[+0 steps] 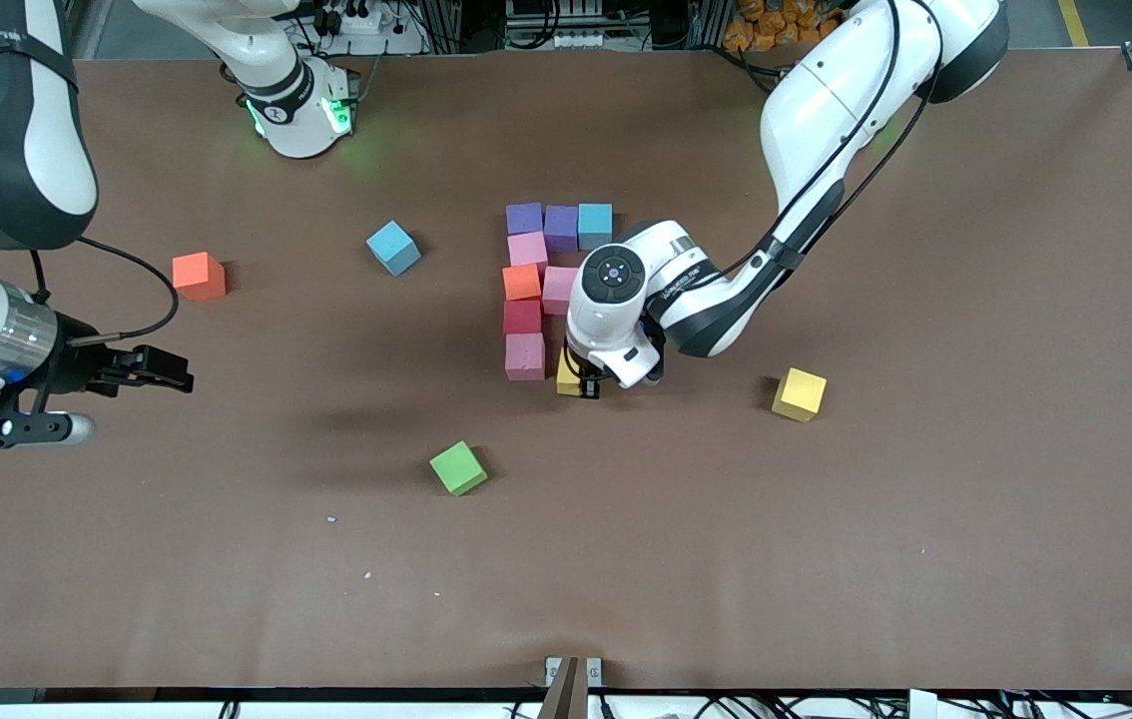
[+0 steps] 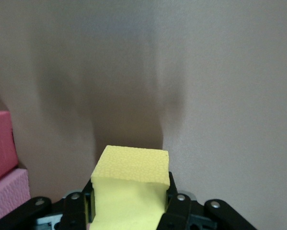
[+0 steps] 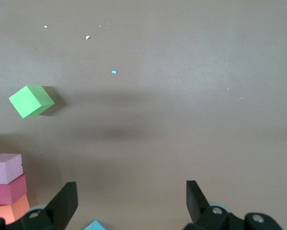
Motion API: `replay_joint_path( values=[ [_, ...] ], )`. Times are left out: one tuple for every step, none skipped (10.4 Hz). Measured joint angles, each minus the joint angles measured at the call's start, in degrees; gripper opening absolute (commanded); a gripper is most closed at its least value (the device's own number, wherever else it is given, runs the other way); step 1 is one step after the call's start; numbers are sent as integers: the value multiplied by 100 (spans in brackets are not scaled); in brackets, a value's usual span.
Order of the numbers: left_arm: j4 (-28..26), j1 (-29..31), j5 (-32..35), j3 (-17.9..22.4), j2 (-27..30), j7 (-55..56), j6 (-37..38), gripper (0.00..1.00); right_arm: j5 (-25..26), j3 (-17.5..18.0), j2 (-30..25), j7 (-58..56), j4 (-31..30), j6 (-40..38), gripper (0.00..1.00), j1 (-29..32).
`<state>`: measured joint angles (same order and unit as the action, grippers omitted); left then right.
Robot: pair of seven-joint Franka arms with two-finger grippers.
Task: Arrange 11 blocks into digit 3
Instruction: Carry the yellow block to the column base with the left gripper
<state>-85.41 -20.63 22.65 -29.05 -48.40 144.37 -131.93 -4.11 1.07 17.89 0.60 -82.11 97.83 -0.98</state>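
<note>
Beside the near pink block [image 1: 524, 357] — left gripper [image 1: 588, 384] clenched on a yellow block [image 1: 569, 376], right gripper [image 1: 159, 367] waiting over bare counter [image 1: 826, 559], fingers [image 3: 64, 203] released.

Even, soft light is falling from overhead across the brown table [image 1: 826, 559], leaving no glare on the matte surface. The left arm [image 1: 806, 150] is casting a broad, diffuse shadow toward the right arm's end, and the green cube [image 1: 457, 468] is throwing only a short one. A green glow is spilling from the end of a third arm. In the left wrist view, the yellow block [image 2: 131, 191] is sitting close and slightly soft, with a dark smear of shadow on the table, possibly the gripper's own. The right wrist view is looking sharper, its shadows faint.
</note>
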Motion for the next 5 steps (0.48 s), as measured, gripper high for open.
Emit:
replay_joint_path(
  values=[
    [3, -32, -1, 0, -13, 207, -25, 0, 0, -1, 0, 0, 0, 28, 100, 45],
    [3, -96, -1, 0, -23, 421, -30, 0, 0, -2, 0, 0, 0, 77, 100, 79],
    [4, -156, -1, 2, -33, 527, -30, 0, 0, -2, 1, 0, -1, 130, 100, 122],
    [7, -194, -1, 5, -44, 566, -31, 0, 0, -3, 2, 0, -1, 166, 100, 163],
    [8, -214, -1, 5, -59, 578, -32, 0, 0, -3, 4, 0, -2, 171, 100, 179]
  ],
)
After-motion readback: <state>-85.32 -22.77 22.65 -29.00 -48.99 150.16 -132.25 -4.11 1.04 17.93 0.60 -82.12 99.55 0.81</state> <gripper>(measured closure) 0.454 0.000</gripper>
